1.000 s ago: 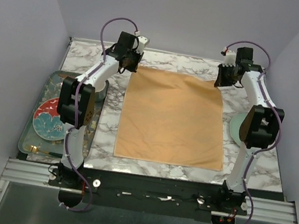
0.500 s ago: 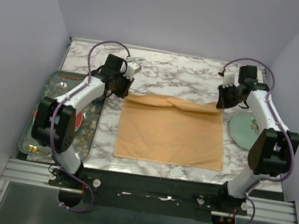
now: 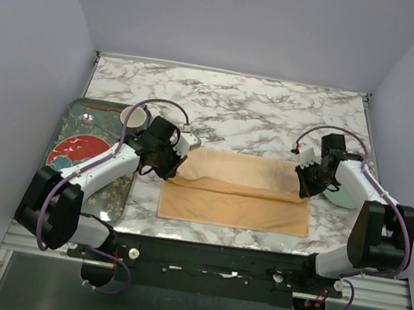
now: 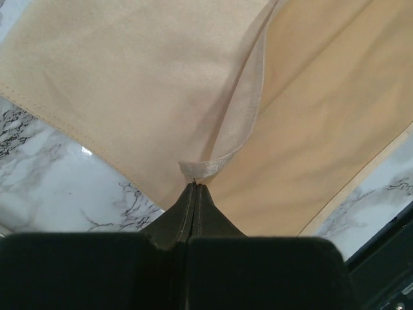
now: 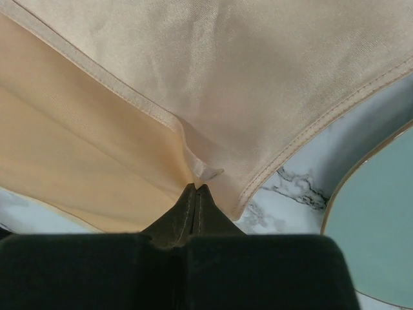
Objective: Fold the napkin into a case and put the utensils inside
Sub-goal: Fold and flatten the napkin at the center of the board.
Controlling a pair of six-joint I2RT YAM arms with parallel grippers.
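Observation:
The peach-orange napkin (image 3: 235, 199) lies on the marble table with its far edge drawn over toward the near edge in a loose fold. No case shape shows. My left gripper (image 3: 167, 166) is shut on the napkin's lifted left corner, which is pinched at the tips in the left wrist view (image 4: 194, 184). My right gripper (image 3: 303, 185) is shut on the right corner, which shows as a hem tab at the tips in the right wrist view (image 5: 197, 186). The upper layer (image 4: 148, 84) hangs above the lower one (image 5: 77, 142). A brown-handled utensil shows at the back of the tray at the left.
A grey patterned tray (image 3: 118, 188) at the left holds a red plate (image 3: 73, 150) and a white cup (image 3: 134, 117). My left arm lies across the tray. A pale green plate (image 3: 341, 195) sits just right of the right gripper and shows close by (image 5: 381, 213).
Both grippers have carried the napkin's far corners from the back of the table toward the near edge. The far half now folds over the near half.

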